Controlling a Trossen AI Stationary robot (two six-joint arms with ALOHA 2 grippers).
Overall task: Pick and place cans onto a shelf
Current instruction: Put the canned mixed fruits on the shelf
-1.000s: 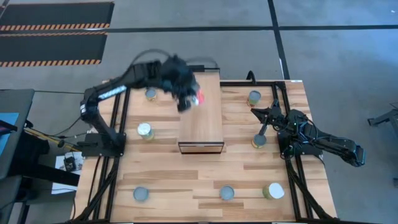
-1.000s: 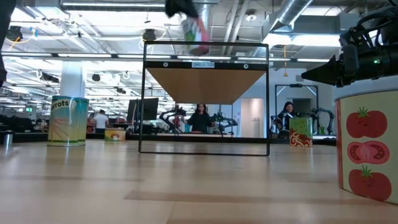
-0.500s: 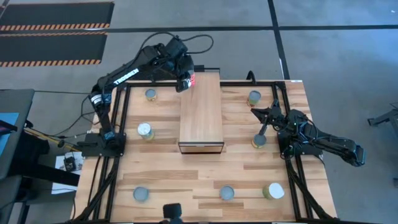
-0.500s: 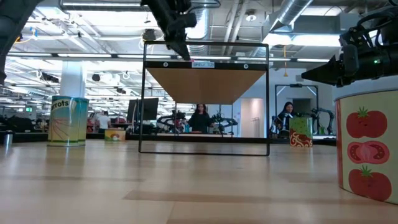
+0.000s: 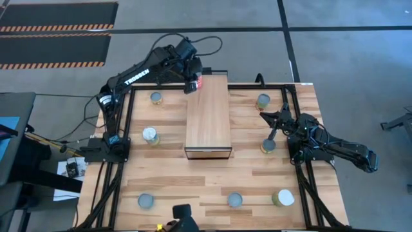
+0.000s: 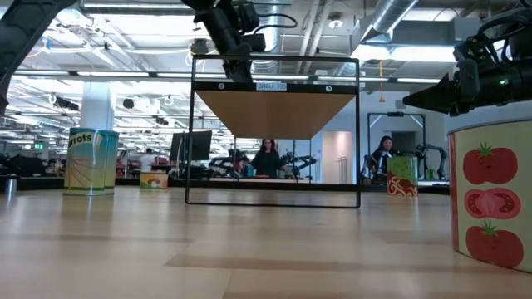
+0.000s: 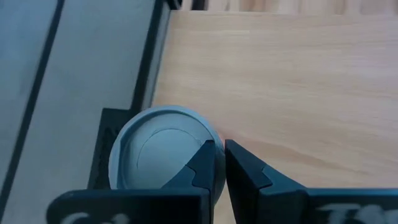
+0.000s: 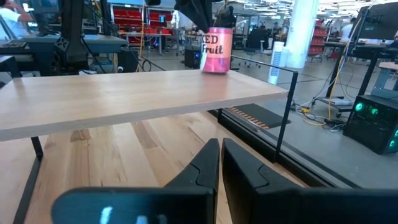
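Note:
A red-and-white can point(image 5: 198, 82) stands upright on its base at the far left corner of the light-wood shelf point(image 5: 209, 122). It also shows in the right wrist view point(image 8: 216, 50). My left gripper point(image 5: 191, 78) points down at the can's grey top point(image 7: 158, 158), its fingers almost together. My right gripper point(image 5: 264, 116) is almost shut and empty, right of the shelf and level with its middle, above the tabletop. Several other cans stand on the table, among them point(image 5: 155, 98), point(image 5: 268, 146) and a white-topped one point(image 5: 283, 198). My left gripper comes from above, pointing down, at the can's rim point(image 7: 214, 146) on the side toward the shelf's middle. One finger point(image 7: 202, 165) lies over the top and the other point(image 7: 245, 171) outside the wall. The fingers hide the pinch. The can stands upright on the shelf.
The shelf's dark wire frame point(image 6: 359, 133) stands on the table's middle. Cans sit left point(image 5: 150, 135), far right point(image 5: 262, 101) and along the near edge point(image 5: 147, 201), point(image 5: 235, 200). A tomato can point(image 6: 490, 199) and a carrots can point(image 6: 91, 162) show in the low view.
My left gripper has carried the red-and-white can from above the shelf's left side toward the far edge and down. The can hung tilted in the air and now stands upright on the shelf's far left corner. In the last half second it has stayed put.

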